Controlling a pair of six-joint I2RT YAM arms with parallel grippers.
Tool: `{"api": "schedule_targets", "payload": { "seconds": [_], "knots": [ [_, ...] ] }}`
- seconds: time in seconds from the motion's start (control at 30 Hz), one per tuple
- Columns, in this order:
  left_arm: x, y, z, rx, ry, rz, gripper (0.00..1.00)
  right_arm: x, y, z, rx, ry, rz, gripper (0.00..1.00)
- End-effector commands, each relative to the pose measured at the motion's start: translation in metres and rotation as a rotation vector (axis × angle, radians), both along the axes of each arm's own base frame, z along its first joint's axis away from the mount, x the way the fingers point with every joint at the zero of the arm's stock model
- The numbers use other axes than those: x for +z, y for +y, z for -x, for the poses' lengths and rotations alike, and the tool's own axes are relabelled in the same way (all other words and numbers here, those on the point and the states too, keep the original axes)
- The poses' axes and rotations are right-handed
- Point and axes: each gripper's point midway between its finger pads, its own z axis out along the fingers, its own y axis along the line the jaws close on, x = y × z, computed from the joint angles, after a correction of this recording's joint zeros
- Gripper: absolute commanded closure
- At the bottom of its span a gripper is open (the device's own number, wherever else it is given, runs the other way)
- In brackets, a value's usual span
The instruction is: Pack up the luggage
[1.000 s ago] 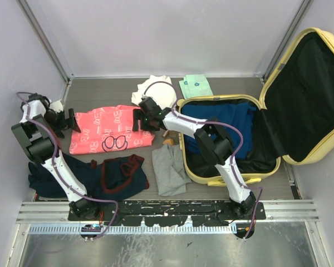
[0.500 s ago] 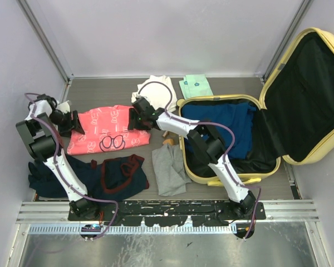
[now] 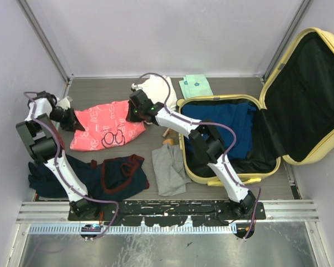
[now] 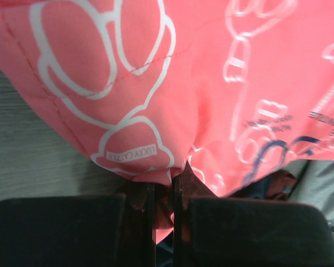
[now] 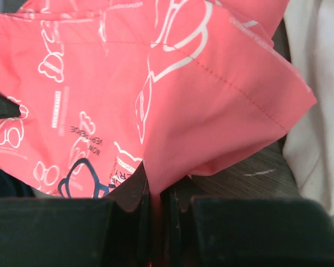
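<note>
The luggage (image 3: pixel 323 136), a pale yellow hard-shell suitcase, lies open at the right with a blue garment (image 3: pixel 225 122) inside its black lining. A pink printed shirt (image 3: pixel 103 125) lies on the table at the left. My left gripper (image 3: pixel 72 121) is shut on the shirt's left edge, and the cloth (image 4: pixel 172 100) bunches between its jaws. About midway along the shirt's right edge my right gripper (image 3: pixel 134 111) is shut on the fabric (image 5: pixel 211 100), which rises in a fold from the jaws.
A white garment (image 3: pixel 156 89) and a mint-green folded cloth (image 3: pixel 196 86) lie at the back. A navy garment with red trim (image 3: pixel 114 175) and a grey cloth (image 3: pixel 168 169) lie at the front. A small tan object (image 3: pixel 167 138) sits beside the suitcase.
Both grippers moved onto the pink shirt's opposite edges and closed on it. The shirt has lifted and crumpled at its ends, its outline drawn inward.
</note>
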Motion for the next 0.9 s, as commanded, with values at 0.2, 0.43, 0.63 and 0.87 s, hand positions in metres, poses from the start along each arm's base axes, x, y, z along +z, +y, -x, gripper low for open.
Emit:
{"api": "schedule_targets", "payload": {
  "seconds": [0.2,0.43,0.63,0.87],
  "knots": [
    [0.161,-0.038,-0.022,0.016,-0.326,0.083,1.0,0.182,-0.008,-0.009,0.001,-0.272,-0.229,0.99],
    [0.228,-0.089,-0.016,-0.06,-0.466,0.109,1.0,0.238,-0.069,-0.002,-0.004,-0.339,-0.224,1.0],
    [0.276,-0.182,-0.007,-0.197,-0.58,0.159,1.0,0.276,-0.139,0.013,0.004,-0.405,-0.181,1.0],
    [0.306,-0.312,0.013,-0.367,-0.678,0.284,1.0,0.267,-0.26,0.042,-0.039,-0.429,-0.028,1.0]
  ]
}}
